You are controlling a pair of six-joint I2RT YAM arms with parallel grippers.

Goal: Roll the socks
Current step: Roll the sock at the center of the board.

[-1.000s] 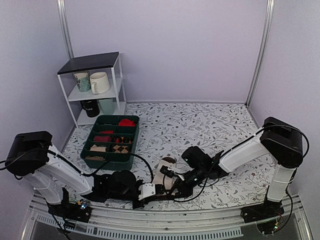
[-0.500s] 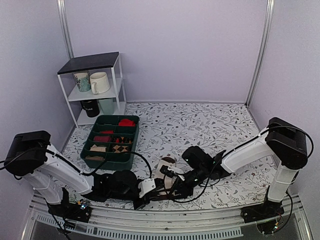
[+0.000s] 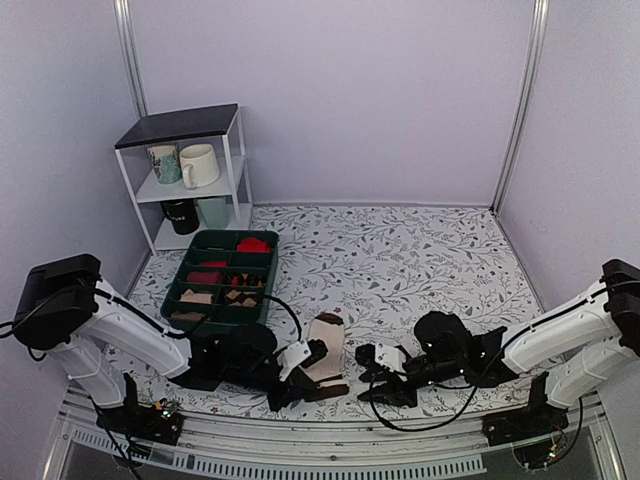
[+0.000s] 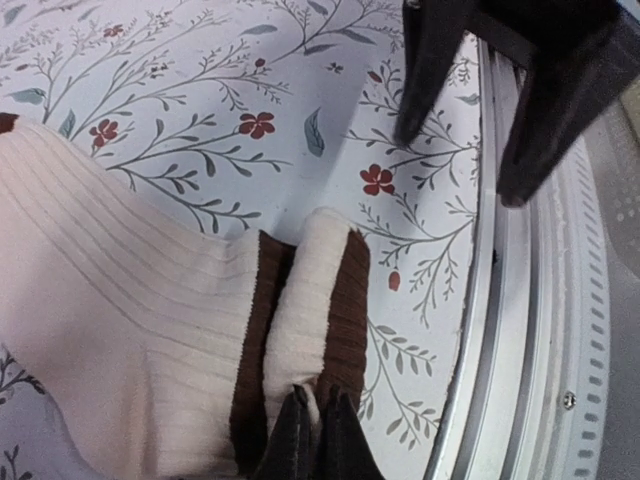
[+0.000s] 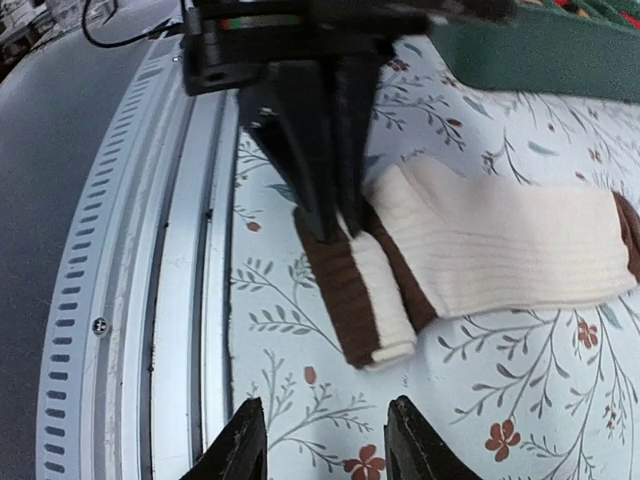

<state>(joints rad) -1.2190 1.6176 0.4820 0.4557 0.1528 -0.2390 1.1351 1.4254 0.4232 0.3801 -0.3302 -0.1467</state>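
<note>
The right jaws have just let go of the socks (image 3: 325,345) and drawn back from them. A second ago they were pressed in close beside the left jaws, over the folded end. Now they sit well apart from the fabric on its right, part open, with nothing between them. In the right wrist view their two tips frame bare cloth, and the socks lie ahead of them, out of reach.

The left jaws have meanwhile closed, and they pinch the short fold at the near end of the socks (image 4: 300,300). That fold is a dark brown band doubled over a cream strip. The rest of the cream length runs flat away from the jaws' tips to a dark brown end. So only the first turn of the roll looks made, and one arm alone holds it. By my reckoning the release is a re-grip, and most of the rolling is still to do. If the left jaws slacken, the fold could spring open.

The desk (image 3: 420,260) wears a pale cloth printed with leaves and small red flowers, and a slotted metal rail (image 4: 520,330) runs just in front of the left jaws. Beyond those jaws and to their left stands a green tray (image 3: 215,322) of compartments, then a small white shelf (image 3: 180,123) with mugs (image 3: 198,165). Plain lilac walls (image 3: 380,100) close the space in
</note>
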